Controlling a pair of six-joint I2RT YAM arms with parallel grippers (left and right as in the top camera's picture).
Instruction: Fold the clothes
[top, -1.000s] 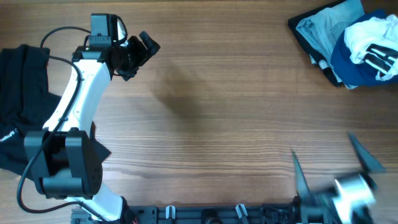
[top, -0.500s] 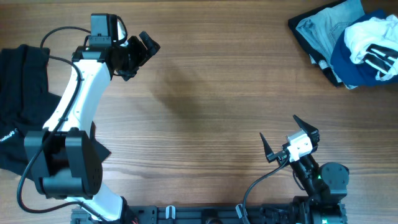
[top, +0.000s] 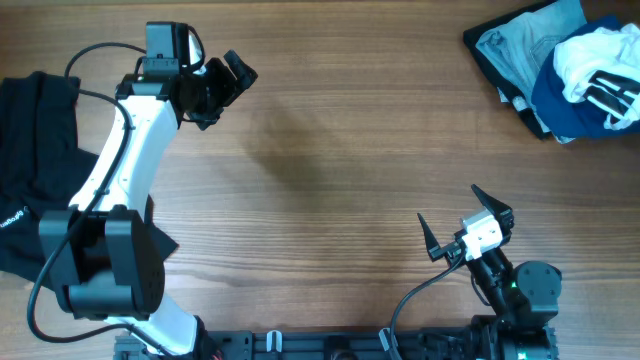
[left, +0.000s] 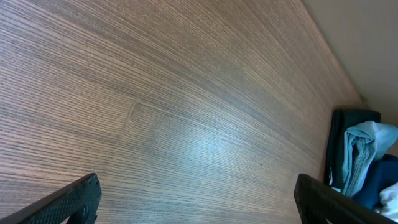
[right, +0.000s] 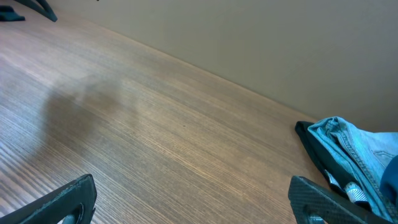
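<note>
— Where are the clothes, then?
— Most of them sit in a heap of clothes (top: 555, 65) at the table's two o'clock corner. The white T-shirt (top: 592, 50) is crumpled on top, a pale grey-blue piece (top: 515, 45) lies beside it towards the centre, and a dark blue one (top: 560, 105) is underneath. Nothing there is spread flat, so I'd say folding hasn't begun for that lot.
— And the dark thing on the other side?
— A black garment (top: 30, 150) at nine o'clock, partly hidden by the left arm.
— Is either arm holding anything?
— No. The left gripper (top: 228, 88) hangs over bare wood at about ten o'clock, fingers spread wide with nothing between them. The right gripper (top: 447, 203) is at five o'clock, close to its own base, jaws likewise parted and empty.
— Why so far from the heap?
— My guess is that the middle of the table (top: 330, 170) serves as the folding space. The right arm is nearer the heap, so it looks best placed to reach up towards one o'clock and drag a garment down
</note>
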